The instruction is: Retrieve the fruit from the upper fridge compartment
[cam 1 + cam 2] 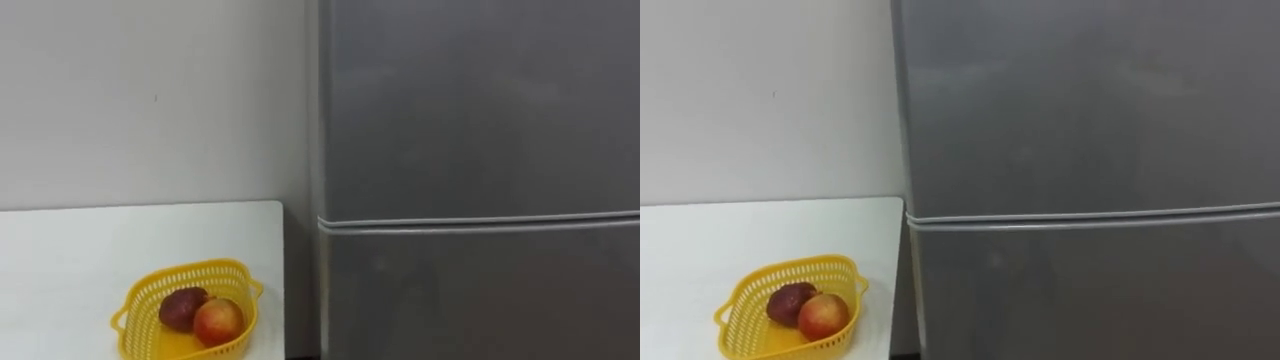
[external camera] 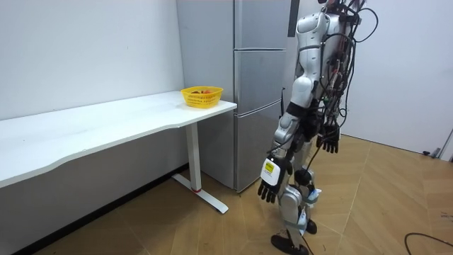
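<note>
Ahead, closed fridge [image 1: 480, 130] near table edge [image 1: 280, 245].

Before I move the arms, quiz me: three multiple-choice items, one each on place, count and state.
1. Where is the yellow basket? A on the white table; B on the floor; C atop the fridge.
2. How many fruits lie in it? A one; B two; C four.
3. The upper fridge door is: A shut; B ajar; C wide open.
Key: A, it rests on the tabletop; B, a dark fruit beside a red fruit; A, it lies flush at the seam.
</note>
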Available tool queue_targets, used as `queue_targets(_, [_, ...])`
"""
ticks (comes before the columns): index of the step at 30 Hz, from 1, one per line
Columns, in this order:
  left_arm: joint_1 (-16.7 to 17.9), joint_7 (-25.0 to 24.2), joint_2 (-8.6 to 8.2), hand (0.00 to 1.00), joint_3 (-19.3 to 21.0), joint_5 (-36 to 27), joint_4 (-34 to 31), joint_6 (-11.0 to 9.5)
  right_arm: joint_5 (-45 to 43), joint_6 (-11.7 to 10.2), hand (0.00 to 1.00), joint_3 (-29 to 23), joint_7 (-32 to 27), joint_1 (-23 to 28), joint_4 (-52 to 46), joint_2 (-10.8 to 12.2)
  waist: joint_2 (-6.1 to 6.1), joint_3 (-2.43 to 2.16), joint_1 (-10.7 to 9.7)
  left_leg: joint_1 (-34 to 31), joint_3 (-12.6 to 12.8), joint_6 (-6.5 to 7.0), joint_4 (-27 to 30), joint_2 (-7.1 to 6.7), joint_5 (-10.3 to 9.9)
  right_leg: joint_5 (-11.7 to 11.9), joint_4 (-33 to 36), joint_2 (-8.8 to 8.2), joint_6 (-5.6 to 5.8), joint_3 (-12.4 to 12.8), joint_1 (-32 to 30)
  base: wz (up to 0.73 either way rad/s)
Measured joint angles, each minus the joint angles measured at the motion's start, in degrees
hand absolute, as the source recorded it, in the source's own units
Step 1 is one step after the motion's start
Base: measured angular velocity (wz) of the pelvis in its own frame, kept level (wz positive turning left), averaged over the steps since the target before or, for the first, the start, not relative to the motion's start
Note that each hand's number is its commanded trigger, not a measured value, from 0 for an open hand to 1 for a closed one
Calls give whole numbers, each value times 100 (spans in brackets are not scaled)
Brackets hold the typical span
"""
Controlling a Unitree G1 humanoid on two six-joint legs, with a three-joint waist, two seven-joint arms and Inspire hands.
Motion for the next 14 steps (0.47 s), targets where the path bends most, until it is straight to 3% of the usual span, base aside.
queue_targets(6, [-103, -25, -13, 0, -92, 10, 4, 109, -85, 71, 0, 6, 1, -150, -30, 67, 4, -1, 19, -3, -1, 6, -72, 2, -6, 3, -4, 12, 8, 20, -17, -1])
queue_targets(14, [-118, -115, -7, 0, -104, 14, -50, 185, -822, 163, 0, 121, 392, -166, -75, 56, -1, -3, 20, -2, 2, 6, -56, -12, -5, 1, -7, -1, 5, 8, -6, -1])
